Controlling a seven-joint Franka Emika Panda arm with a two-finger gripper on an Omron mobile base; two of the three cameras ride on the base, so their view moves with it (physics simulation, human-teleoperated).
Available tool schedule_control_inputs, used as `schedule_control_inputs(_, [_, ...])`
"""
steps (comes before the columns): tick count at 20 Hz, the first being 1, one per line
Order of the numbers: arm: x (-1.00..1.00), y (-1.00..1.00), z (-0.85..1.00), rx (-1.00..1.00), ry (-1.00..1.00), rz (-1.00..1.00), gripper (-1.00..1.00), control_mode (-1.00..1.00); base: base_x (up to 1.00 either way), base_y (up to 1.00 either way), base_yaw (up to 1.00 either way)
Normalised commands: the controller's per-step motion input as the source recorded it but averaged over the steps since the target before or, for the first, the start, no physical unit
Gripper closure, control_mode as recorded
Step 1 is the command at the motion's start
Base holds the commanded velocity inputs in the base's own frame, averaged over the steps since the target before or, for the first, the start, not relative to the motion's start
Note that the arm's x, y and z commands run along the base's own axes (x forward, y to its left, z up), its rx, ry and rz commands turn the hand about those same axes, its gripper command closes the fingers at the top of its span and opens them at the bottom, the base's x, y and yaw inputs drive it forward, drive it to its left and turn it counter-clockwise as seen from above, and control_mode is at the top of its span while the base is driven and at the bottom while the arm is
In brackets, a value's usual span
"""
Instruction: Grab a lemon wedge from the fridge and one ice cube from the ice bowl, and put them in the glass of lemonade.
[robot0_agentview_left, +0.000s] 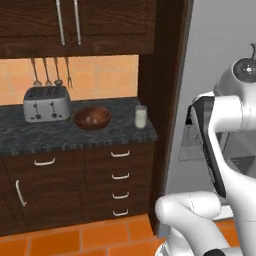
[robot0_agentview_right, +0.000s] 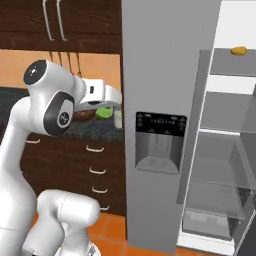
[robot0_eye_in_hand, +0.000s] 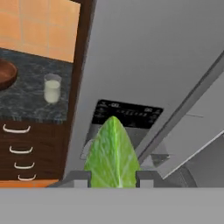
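Gripper (robot0_eye_in_hand: 113, 178) is clamped on the lemon wedge (robot0_eye_in_hand: 113, 153), up in front of the fridge (robot0_eye_in_hand: 144, 57). I'd swing it left slowly toward the glass of lemonade (robot0_eye_in_hand: 52, 88) by the ice bowl (robot0_agentview_left: 92, 118), keeping the grip firm.

arm: raised, elbow bent | hand (robot0_eye_in_hand: 113, 178): clamped on lemon wedge (robot0_eye_in_hand: 112, 153)
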Motion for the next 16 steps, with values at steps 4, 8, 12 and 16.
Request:
schedule_control_inputs(4, [0.0, 0.0, 0.0, 0.0, 0.0, 0.0, 1.0, 1.0, 0.56, 1.0, -0.21])
schedule_control_inputs(8, [0.0, 0.0, 0.0, 0.0, 0.0, 0.0, 1.0, 1.0, 0.61, 0.97, -0.26])
schedule_control_inputs(12, [0.0, 0.0, 0.0, 0.0, 0.0, 0.0, 1.0, 1.0, 0.72, 0.11, -0.05])
schedule_control_inputs(16, [0.0, 0.0, 0.0, 0.0, 0.0, 0.0, 1.0, 1.0, 0.35, -0.21, 0.0])
